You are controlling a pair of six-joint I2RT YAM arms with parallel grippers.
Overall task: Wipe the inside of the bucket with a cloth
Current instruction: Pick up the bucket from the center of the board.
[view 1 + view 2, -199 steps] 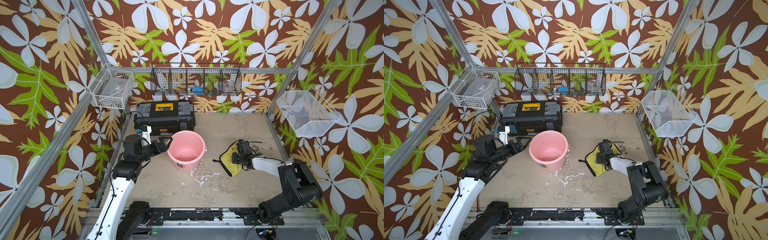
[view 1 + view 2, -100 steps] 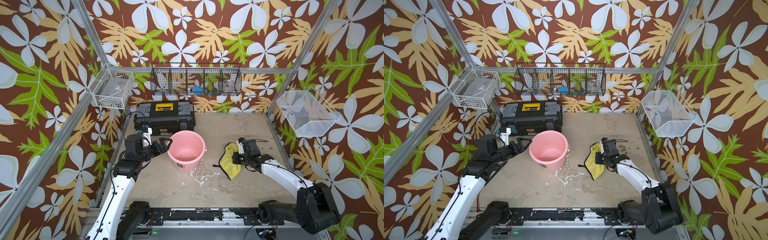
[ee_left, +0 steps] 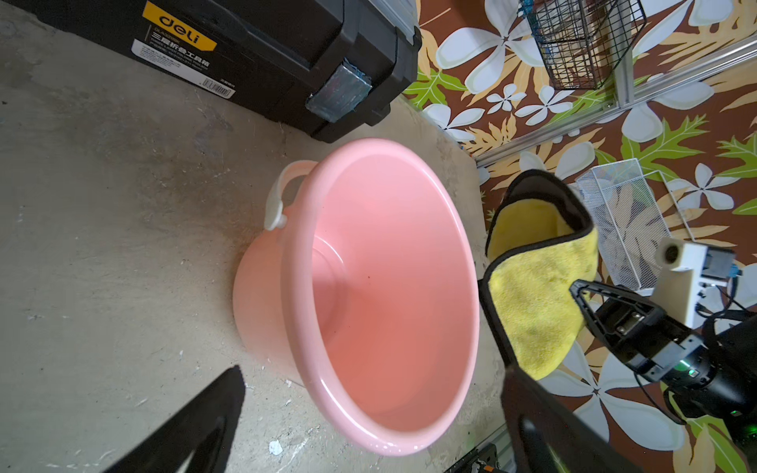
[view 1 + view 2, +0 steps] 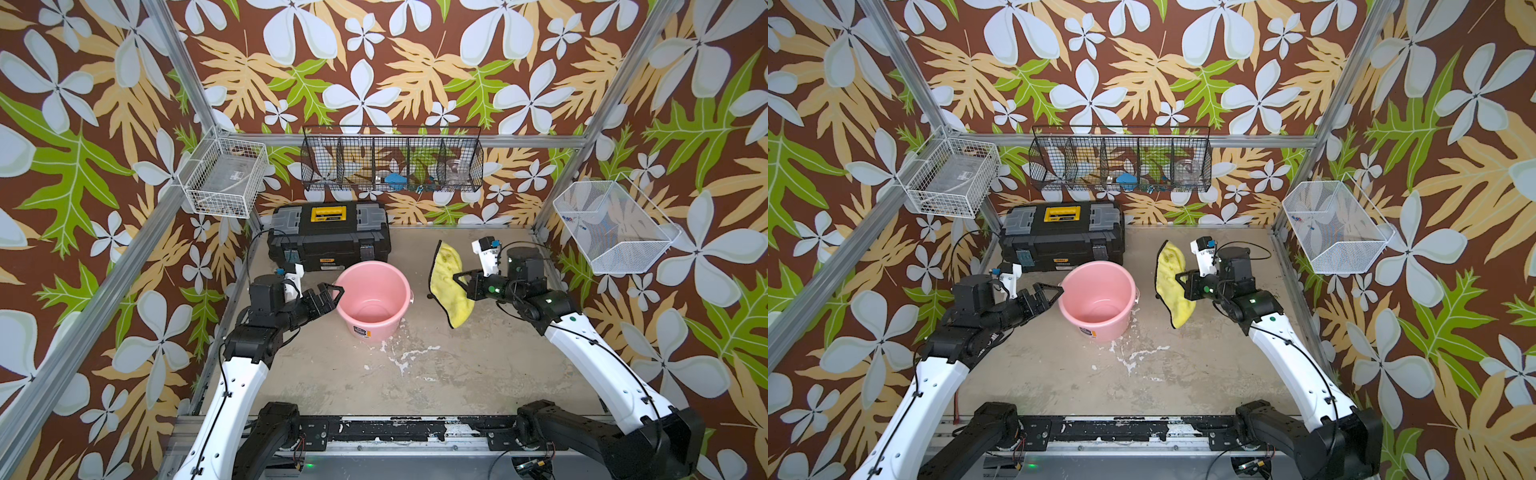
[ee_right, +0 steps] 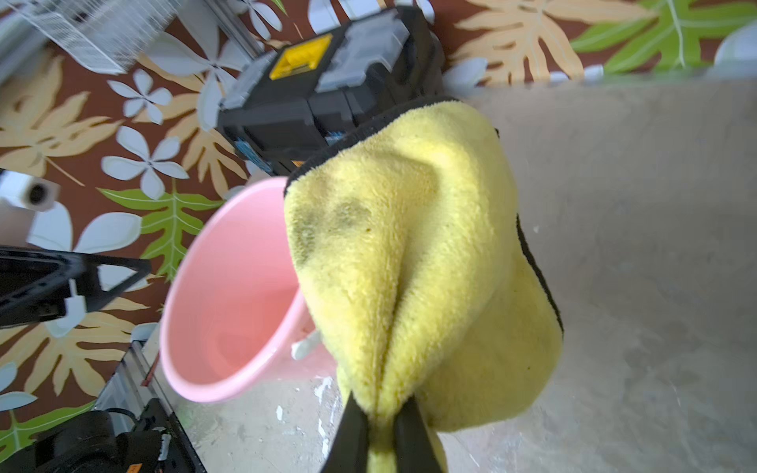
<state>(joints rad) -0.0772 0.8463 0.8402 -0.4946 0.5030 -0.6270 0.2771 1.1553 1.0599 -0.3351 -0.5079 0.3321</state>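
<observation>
Yellow fluffy microfibre cloth point(image 4: 446, 270) is held aloft, clamped in the right tool point(image 4: 458, 277), right of the round pink plastic bucket point(image 4: 386, 326); the left tool point(image 4: 334, 293) stands apart. Lowering inside is called for.

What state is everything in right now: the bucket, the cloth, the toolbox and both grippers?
bucket: upright on the table, empty inside.
cloth: hanging from the right gripper, beside the bucket, not in it.
right gripper: shut on the cloth.
left gripper: open, empty, close by the bucket's rim.
toolbox: lid closed, behind the bucket.
</observation>
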